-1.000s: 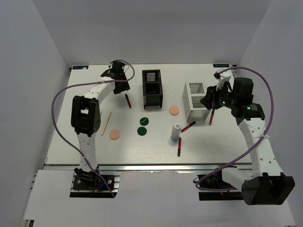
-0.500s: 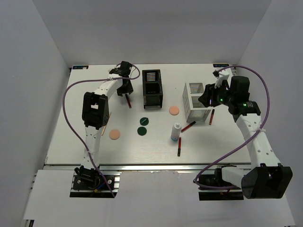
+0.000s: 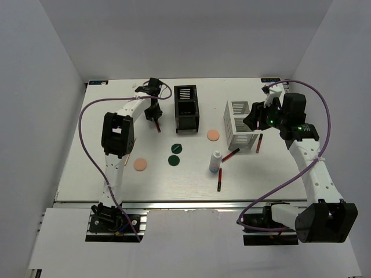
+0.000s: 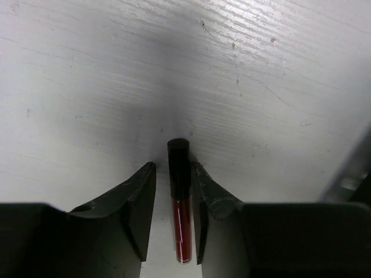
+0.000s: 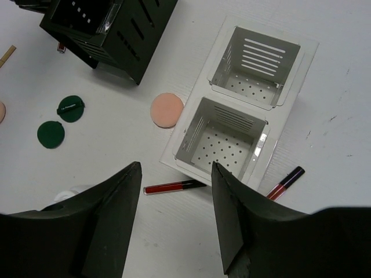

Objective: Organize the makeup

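Note:
A dark red tube with a black cap (image 4: 180,202) lies flat on the table left of the black organizer (image 3: 186,107). My left gripper (image 4: 174,167) is lowered over it with a finger on each side. The right finger is against the tube and a gap shows on the left, so the gripper is open. My right gripper (image 5: 175,168) hangs open and empty above the white organizer (image 5: 229,119). Below it lie a red tube (image 5: 174,186) and another red tube (image 5: 285,182). A peach puff (image 5: 166,110) and two green discs (image 5: 71,108) lie further left.
A white bottle (image 3: 215,161) stands mid-table, with a red tube (image 3: 219,180) in front of it. A second peach puff (image 3: 139,164) lies near the left arm. The end of a tan stick (image 5: 7,55) shows at the far left. White walls enclose the table.
My left gripper came down over the red tube, and its jaws narrowed. My right gripper shifted slightly left over the white organizer.

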Motion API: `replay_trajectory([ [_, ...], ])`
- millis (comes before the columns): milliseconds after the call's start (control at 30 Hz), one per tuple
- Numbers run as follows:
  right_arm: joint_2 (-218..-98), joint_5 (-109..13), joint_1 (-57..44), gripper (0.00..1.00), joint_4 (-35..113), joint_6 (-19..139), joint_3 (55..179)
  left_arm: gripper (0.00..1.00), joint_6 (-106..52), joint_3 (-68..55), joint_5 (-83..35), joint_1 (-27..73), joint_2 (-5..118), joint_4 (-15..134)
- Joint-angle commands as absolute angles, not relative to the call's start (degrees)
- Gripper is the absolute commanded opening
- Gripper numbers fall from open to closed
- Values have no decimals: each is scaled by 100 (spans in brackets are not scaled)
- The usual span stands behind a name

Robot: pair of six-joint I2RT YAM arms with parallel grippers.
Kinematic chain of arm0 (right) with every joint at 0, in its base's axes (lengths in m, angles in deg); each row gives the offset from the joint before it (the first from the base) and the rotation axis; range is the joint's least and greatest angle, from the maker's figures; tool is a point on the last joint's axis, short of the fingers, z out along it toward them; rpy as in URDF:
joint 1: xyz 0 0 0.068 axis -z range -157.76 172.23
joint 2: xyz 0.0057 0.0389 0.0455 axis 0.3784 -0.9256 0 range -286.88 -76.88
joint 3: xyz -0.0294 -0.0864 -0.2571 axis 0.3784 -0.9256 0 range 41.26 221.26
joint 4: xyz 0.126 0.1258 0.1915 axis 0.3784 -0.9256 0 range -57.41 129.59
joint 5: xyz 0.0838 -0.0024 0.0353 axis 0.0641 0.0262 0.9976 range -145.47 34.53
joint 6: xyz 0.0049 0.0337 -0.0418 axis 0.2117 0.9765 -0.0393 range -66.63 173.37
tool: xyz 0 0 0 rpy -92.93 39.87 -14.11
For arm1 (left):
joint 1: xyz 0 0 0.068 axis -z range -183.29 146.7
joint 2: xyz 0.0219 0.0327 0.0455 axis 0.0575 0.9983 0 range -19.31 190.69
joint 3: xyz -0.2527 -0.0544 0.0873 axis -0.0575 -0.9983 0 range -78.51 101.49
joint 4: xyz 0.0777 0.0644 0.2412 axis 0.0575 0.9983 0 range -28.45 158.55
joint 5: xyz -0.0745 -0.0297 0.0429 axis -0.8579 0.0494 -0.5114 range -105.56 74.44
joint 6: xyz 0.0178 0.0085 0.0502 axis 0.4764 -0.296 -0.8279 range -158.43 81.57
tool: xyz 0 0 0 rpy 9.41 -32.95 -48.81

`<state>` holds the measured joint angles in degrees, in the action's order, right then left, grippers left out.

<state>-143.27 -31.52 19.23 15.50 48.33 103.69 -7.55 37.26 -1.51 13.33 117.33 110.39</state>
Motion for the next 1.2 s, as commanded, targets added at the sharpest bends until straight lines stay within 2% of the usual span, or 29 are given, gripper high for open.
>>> replay_trajectory([
  [0, -14245, -3174, 1969, 58, 1762, 4871, 10357, 40, -766, 3637, -193, 1340, 11842, 11086],
  [100, -14218, -3165, 1995, 58, 1762, 4880, 10340, 24, -766, 3470, -167, 1349, 11789, 11077],
  [133, -14201, -3174, 1995, 58, 1771, 4880, 10340, 14, -758, 3408, -150, 1349, 11763, 11060],
  [267, -14174, -3156, 2013, 57, 1762, 4836, 10322, 0, -714, 3013, -88, 1349, 11360, 10823],
  [500, -14113, -3112, 2021, 58, 1806, 4766, 10199, 0, -661, 2433, 123, 1349, 9823, 10199],
  [667, -14095, -3042, 2021, 58, 1859, 4801, 10111, 0, -995, 1057, -428, 1358, 7980, 8356],
  [800, -14130, -2998, 2021, 58, 1920, 4801, 10067, 0, -1196, -53, -956, 1498, 7018, 6677],
  [867, -14148, -2972, 2021, 58, 1938, 4801, 10050, 0, -1477, -466, -1246, 1621, 6885, 5587],
  [1000, -14192, -2893, 2021, 58, 1964, 4775, 10050, 0, -2285, -381, -2056, 2033, 7366, 4243],
  [1167, -14122, -2919, 2021, 58, 1982, 4687, 9997, 0, -3419, 287, -1995, 2360, 8272, 3677],
])
